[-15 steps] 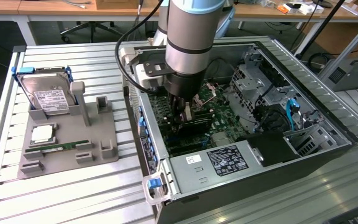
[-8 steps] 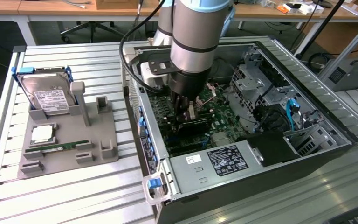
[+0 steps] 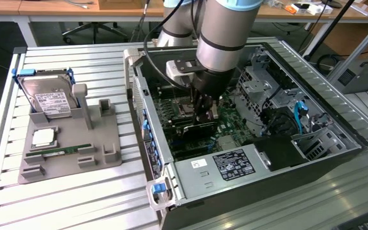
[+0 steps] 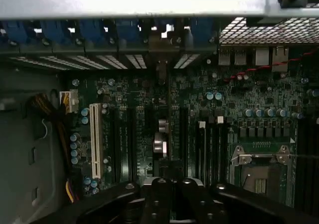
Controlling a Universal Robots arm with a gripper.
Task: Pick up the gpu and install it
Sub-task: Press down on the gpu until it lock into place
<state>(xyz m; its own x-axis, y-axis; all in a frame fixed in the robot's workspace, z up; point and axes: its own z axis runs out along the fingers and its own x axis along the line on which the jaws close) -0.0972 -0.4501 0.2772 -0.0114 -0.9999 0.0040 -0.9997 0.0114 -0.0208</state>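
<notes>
Little can be read. A small white sticker [image 3: 200,163] on the silver power supply housing [image 3: 197,179] carries what looks like the number 15. Beside it, the black label [image 3: 233,164] holds white print too small to make out, as does the hard drive's white label [image 3: 51,103].

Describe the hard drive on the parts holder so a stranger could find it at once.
Start at the open computer case, then look to the exterior view's left, where a grey parts holder lies on the slatted table. At its far end the hard drive stands on edge. It is the one boxy silver thing with a white label.
</notes>
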